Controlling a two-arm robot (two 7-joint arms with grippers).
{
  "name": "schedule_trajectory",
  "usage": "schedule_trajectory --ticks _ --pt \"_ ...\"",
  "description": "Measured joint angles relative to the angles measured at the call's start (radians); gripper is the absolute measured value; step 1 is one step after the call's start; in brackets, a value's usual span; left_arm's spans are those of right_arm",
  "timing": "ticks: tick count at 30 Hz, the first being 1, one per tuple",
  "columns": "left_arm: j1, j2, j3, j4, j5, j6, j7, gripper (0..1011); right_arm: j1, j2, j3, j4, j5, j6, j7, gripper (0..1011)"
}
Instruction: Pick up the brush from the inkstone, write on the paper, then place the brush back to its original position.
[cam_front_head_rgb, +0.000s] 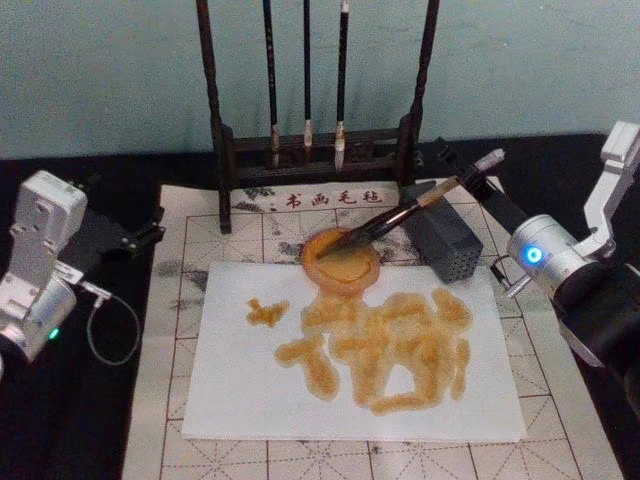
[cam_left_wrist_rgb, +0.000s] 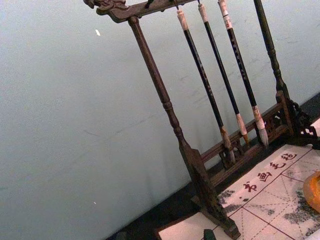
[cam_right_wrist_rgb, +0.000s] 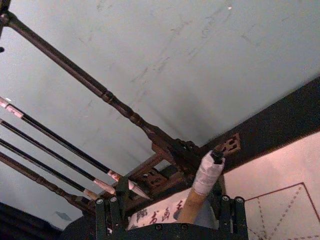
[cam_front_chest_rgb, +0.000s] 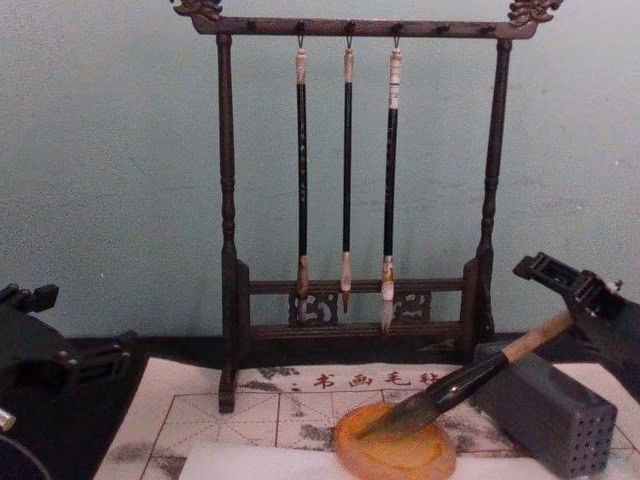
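The brush (cam_front_head_rgb: 400, 215) lies slanted, its dark tip resting in the round orange inkstone (cam_front_head_rgb: 318, 272) and its tan handle leaning over a grey block. My right gripper (cam_front_head_rgb: 468, 172) is at the handle's taped upper end. In the right wrist view its fingers stand open on either side of the brush (cam_right_wrist_rgb: 202, 187), with a gap on one side. The chest view shows the brush (cam_front_chest_rgb: 470, 380) sloping from the inkstone (cam_front_chest_rgb: 395, 458) up to that gripper (cam_front_chest_rgb: 572, 290). The white paper (cam_front_head_rgb: 250, 380) bears amber strokes. My left gripper (cam_front_head_rgb: 145, 228) is parked at the left, open and empty.
A grey block with holes (cam_front_head_rgb: 445, 240) stands right of the inkstone, under the handle. Behind it is a dark wooden rack (cam_front_head_rgb: 225, 150) with three thin hanging brushes (cam_front_chest_rgb: 347, 170). A gridded felt mat (cam_front_head_rgb: 190, 300) underlies the paper. A cable (cam_front_head_rgb: 105, 330) loops by the left arm.
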Motion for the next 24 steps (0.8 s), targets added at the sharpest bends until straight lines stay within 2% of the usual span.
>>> schedule_trajectory --ticks 13,24 --pt "0.0 0.0 0.0 0.0 0.0 0.0 0.0 1001 -0.023 0.011 0.007 -0.026 0.003 0.015 -0.017 1003" --pt "0.0 0.0 0.0 0.0 0.0 0.0 0.0 1001 -0.095 0.047 0.022 -0.118 0.051 0.036 -0.056 1003"
